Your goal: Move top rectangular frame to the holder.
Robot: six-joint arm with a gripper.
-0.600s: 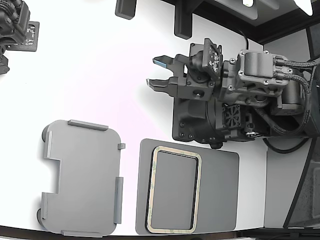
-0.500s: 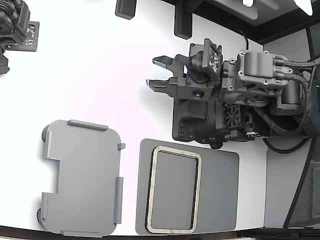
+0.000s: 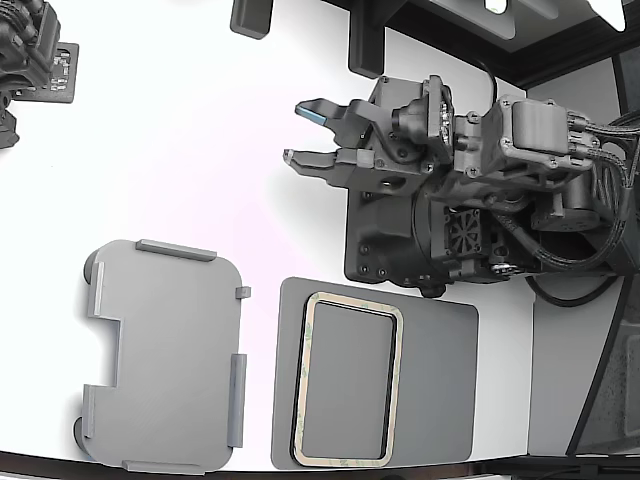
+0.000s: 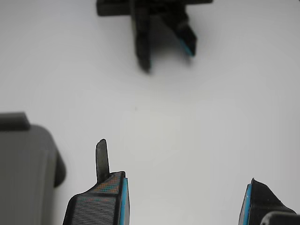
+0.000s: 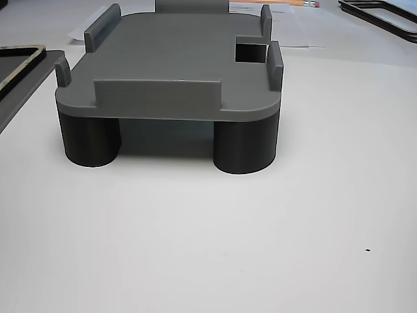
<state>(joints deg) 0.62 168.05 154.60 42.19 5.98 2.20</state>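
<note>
The top rectangular frame point(image 3: 308, 380), a thin tan-silver ring with greenish patches, lies flat on a dark grey plate point(image 3: 440, 380) at the bottom centre of the exterior view. One corner of it shows in the other view point(image 5: 19, 64). The holder point(image 3: 165, 355), a light grey plate with raised tabs and a stepped notch, stands to the exterior view's left of it, on round feet in the other view point(image 5: 176, 65). Its corner shows in the wrist view point(image 4: 23, 173). My gripper point(image 3: 293, 132) is open and empty above the white table, well apart from the frame. Its fingertips also show in the wrist view point(image 4: 183, 206).
My arm's dark base block point(image 3: 400, 240) stands just beyond the dark plate. A second arm's dark parts point(image 3: 30, 60) sit at the exterior view's top left, and a dark gripper-like part with a blue pad point(image 4: 150, 28) shows in the wrist view. Dark brackets point(image 3: 365, 45) stand along the table's far edge.
My gripper has shifted a little toward the exterior view's top and left, away from the frame, and the wrist has turned slightly. It stays open. Frame and holder have not moved.
</note>
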